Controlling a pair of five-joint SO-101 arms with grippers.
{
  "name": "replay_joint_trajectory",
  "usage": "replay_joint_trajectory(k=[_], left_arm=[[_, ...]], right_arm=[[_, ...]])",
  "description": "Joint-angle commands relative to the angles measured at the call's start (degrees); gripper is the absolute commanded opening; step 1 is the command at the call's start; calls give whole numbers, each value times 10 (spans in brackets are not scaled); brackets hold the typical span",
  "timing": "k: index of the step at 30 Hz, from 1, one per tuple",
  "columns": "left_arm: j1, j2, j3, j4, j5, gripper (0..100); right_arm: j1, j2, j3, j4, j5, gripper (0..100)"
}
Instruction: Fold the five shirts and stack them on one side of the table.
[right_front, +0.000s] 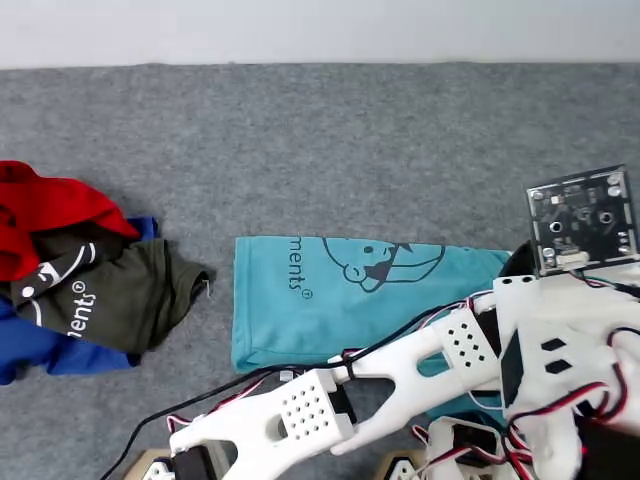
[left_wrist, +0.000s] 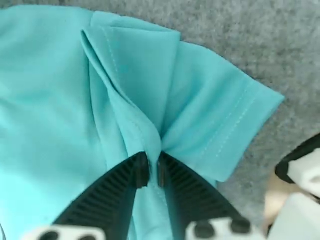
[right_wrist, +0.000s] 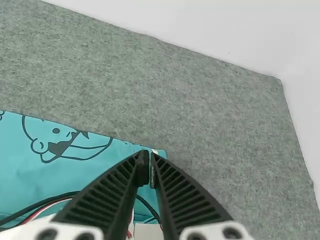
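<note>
A heap of three shirts lies well to the left of the teal shirt (right_front: 300, 310) and apart from it: a red shirt (right_front: 45, 215) at the far end, a dark olive shirt (right_front: 110, 290) on top in the middle, and a blue shirt (right_front: 40, 345) underneath, showing at the near end. The teal shirt itself lies flat on the grey table cover (right_front: 350, 140), folded into a long band, print side up. Over its near right part cross the white arms. The left gripper (left_wrist: 149, 167) is clenched on a raised fold of the teal cloth just beside the short sleeve (left_wrist: 230, 125). The right gripper (right_wrist: 149, 167) hangs high above the teal shirt's right end, its fingers pressed together and holding nothing.
</note>
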Motion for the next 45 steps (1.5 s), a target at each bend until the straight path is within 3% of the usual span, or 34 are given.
replay_joint_trajectory(k=[1,5,12,19,27,45], left_arm=[[-25,-19,-28,14,-4,47],[-54,-19,-28,14,-5,52],[-46,-19,-27,14,-3,175],[-27,-19,-28,14,-4,173],[-37,-31,-27,14,-7,36],[-55,-55,-25,12,-17,14]], right_arm=[[-2,-3,-1,22,-5,9],[-2,-3,-1,22,-5,9],[-2,-3,0,22,-5,9],[-2,-3,0,22,-5,9],[-2,-3,0,22,-5,9],[-2,-2,1,22,-5,9]])
